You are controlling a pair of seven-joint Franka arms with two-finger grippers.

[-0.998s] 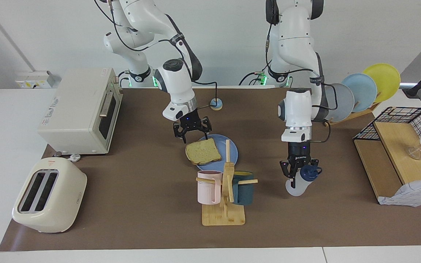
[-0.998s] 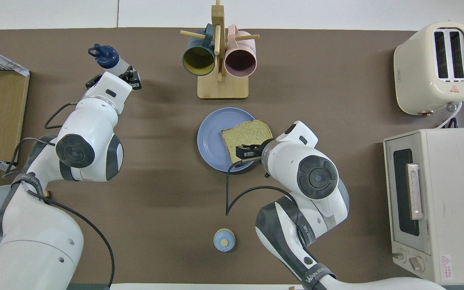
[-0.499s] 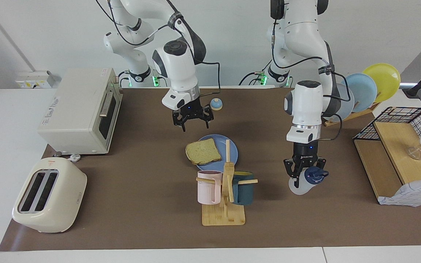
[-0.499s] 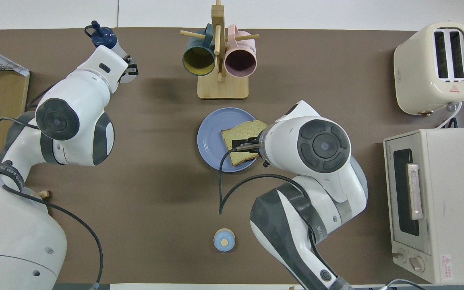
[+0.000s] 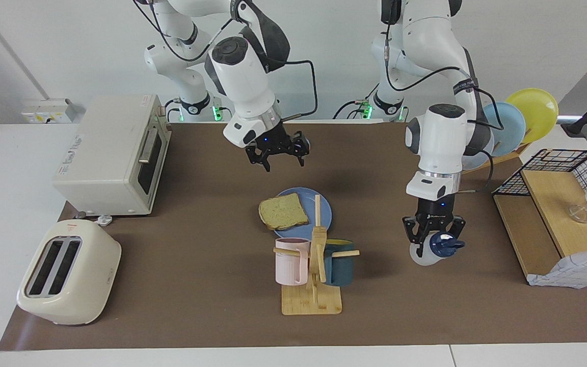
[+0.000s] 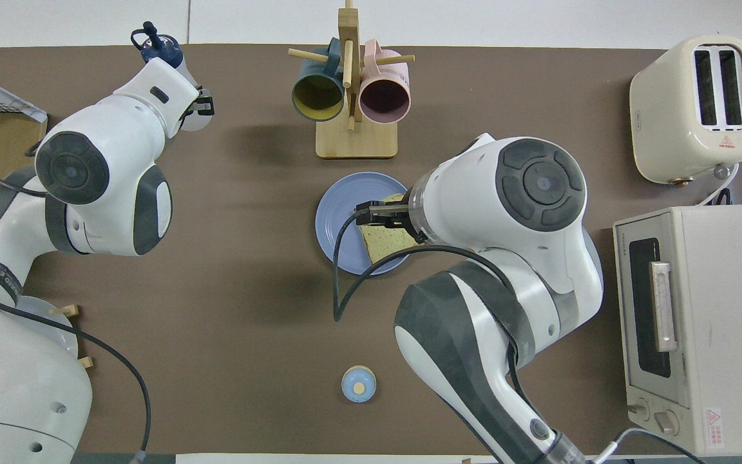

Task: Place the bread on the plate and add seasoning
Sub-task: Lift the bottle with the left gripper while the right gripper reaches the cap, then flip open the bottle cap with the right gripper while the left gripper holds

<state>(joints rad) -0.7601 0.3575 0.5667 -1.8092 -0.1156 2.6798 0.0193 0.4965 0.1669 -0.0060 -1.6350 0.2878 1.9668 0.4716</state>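
Left gripper (image 5: 433,235) clamps the seasoning (image 5: 428,251), lifted, bottle body hanging below its fingers. Right gripper (image 5: 278,153) hangs open, empty, above the bread (image 5: 283,211) on the plate (image 5: 324,206).

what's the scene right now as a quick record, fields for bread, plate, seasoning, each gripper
bread: bread lies on the plate, one corner over its rim
plate: plate flat on the table, beside the mug rack
seasoning: seasoning tilted, lifted off the table
left gripper: left gripper shut on the seasoning, toward the left arm's end
right gripper: right gripper open, empty, raised above the table by the plate
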